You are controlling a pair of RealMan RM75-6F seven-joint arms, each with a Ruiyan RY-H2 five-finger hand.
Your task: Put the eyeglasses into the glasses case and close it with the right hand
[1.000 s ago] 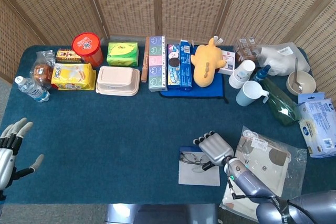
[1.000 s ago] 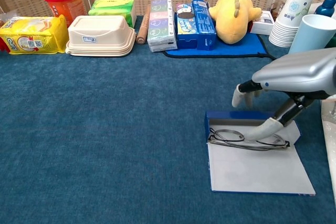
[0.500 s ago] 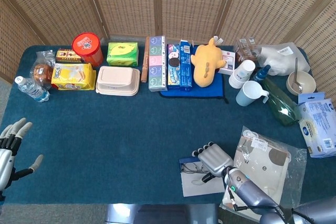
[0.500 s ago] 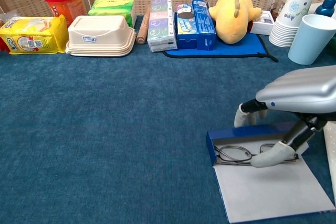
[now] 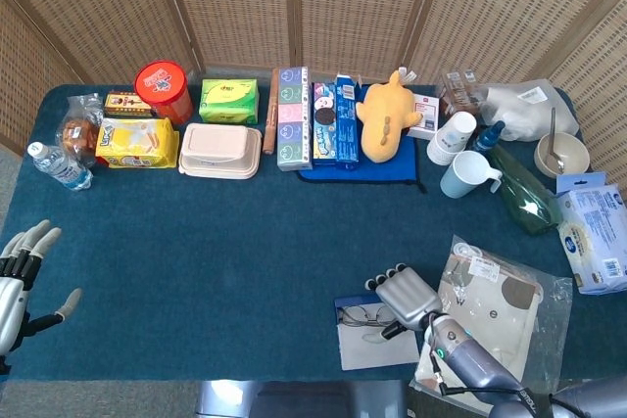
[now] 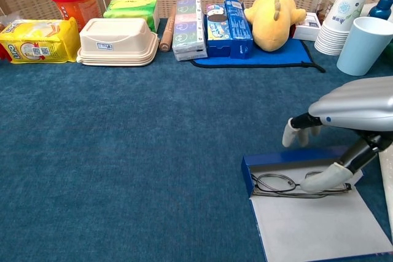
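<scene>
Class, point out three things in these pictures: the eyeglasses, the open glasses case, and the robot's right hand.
eyeglasses [image 6: 274, 182]: chest view, on the left lens rim.
glasses case [image 6: 319, 228]: chest view, on the bare grey flap.
right hand [image 5: 404, 294]: head view, on the back of the hand.

The head view looks down steeply from high above the near edge of the table [image 5: 245, 271], and it takes in the whole blue surface up to the wicker screen [image 5: 323, 7] behind. The chest view sits much lower and nearer, facing forward across the table. Both views share the glasses case [image 6: 307, 213] and the right hand [image 5: 407, 296].
</scene>
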